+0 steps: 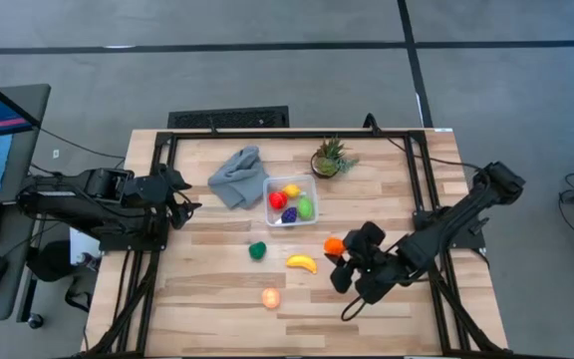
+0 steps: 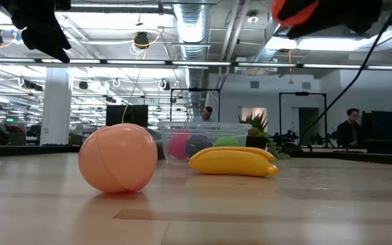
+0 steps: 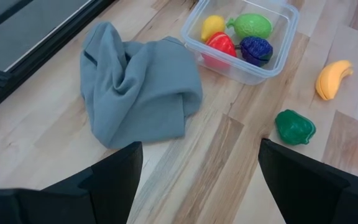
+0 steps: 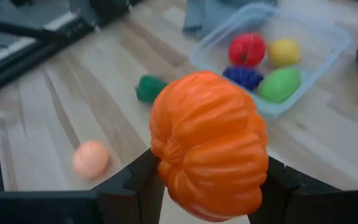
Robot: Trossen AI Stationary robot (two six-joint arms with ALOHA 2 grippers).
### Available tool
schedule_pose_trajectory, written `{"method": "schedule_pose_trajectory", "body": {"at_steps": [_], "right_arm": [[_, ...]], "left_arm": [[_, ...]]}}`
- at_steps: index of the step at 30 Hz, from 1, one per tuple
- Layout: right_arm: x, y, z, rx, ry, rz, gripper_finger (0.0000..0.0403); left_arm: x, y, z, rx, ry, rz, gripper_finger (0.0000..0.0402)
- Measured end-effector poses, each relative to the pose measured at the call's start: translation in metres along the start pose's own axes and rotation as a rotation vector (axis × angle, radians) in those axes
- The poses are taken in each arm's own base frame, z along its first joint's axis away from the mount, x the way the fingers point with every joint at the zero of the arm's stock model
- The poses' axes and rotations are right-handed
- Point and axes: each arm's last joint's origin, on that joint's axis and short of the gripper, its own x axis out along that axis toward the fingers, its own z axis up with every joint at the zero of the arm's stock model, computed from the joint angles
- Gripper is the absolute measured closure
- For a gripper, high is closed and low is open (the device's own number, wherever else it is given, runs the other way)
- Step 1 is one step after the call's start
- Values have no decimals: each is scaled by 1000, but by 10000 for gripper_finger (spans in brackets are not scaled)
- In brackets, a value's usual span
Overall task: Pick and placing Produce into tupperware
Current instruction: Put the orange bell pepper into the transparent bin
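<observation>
My right gripper is shut on an orange toy pumpkin, raised above the table right of the yellow banana. The clear tupperware stands mid-table and holds several pieces: red, yellow, light green and purple. A dark green piece and a peach ball lie on the wood. My left gripper waits open at the table's left side, left of the grey cloth. My right gripper pinches the orange pumpkin between its two fingers, one on each of its opposite ribbed sides. The fingers slant downward from the table's right side. The pumpkin is lifted clear of the table.
A crumpled grey cloth lies left of the tupperware. A spiky potted plant stands behind it. A black frame edges the table. People stand in the room beyond the far edge.
</observation>
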Motion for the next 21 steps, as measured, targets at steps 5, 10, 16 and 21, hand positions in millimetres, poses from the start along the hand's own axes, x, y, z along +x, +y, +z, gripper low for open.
{"method": "schedule_pose_trajectory", "body": {"at_steps": [5, 10, 16, 21], "right_arm": [[-7, -5, 10, 15, -61, -6, 200], [-13, -9, 19, 18, -115, -15, 195], [-12, -13, 26, -5, -137, -32, 201], [-9, -16, 29, -23, -140, -49, 204]], "left_arm": [[0, 0, 0, 0, -5, 8, 93], [0, 0, 0, 0, -5, 9, 93], [0, 0, 0, 1, -8, 15, 93], [0, 0, 0, 0, -8, 15, 93]]}}
